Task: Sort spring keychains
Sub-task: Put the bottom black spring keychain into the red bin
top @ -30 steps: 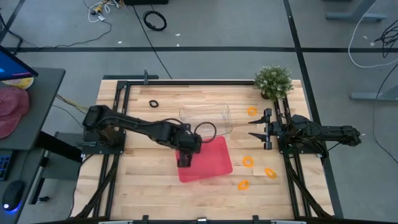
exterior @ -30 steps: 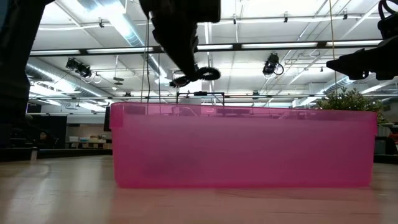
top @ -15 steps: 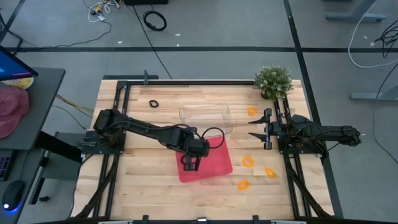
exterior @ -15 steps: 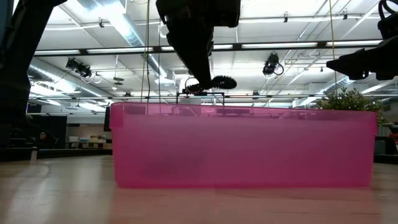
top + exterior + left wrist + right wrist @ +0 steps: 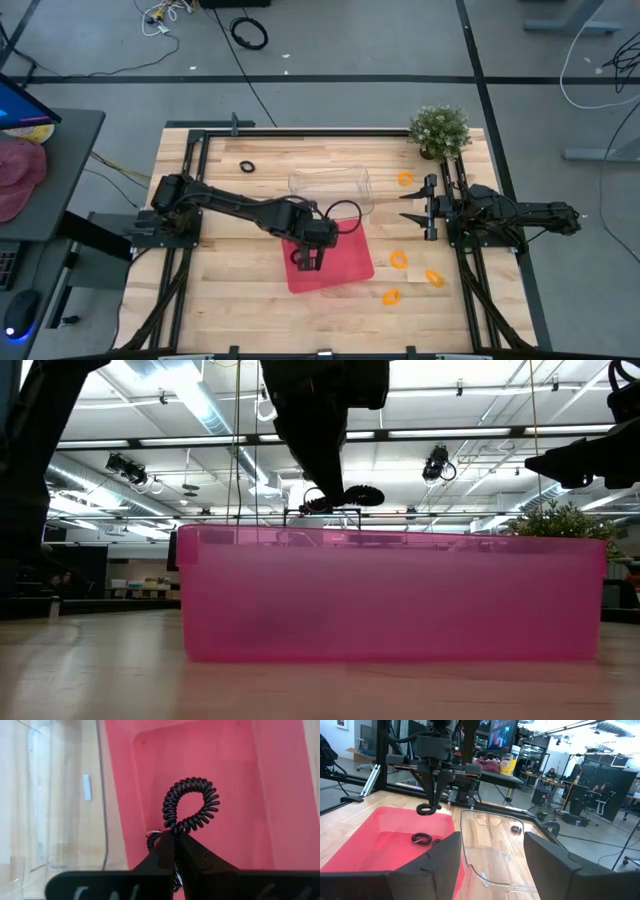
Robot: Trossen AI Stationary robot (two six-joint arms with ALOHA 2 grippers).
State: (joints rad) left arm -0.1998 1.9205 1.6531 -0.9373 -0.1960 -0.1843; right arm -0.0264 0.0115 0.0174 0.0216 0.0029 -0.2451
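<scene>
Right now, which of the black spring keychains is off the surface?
The black keychain pinched in the left tool, hanging above the red tray. Another black one lies inside the tray, and one rests on the table's far left.

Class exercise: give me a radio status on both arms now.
Left gripper shut on black keychain above red tray. Right gripper open, parked. Path clear.

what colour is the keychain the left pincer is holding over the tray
Black. The spring keychain in the left pincer shows best in the left wrist view.
</scene>
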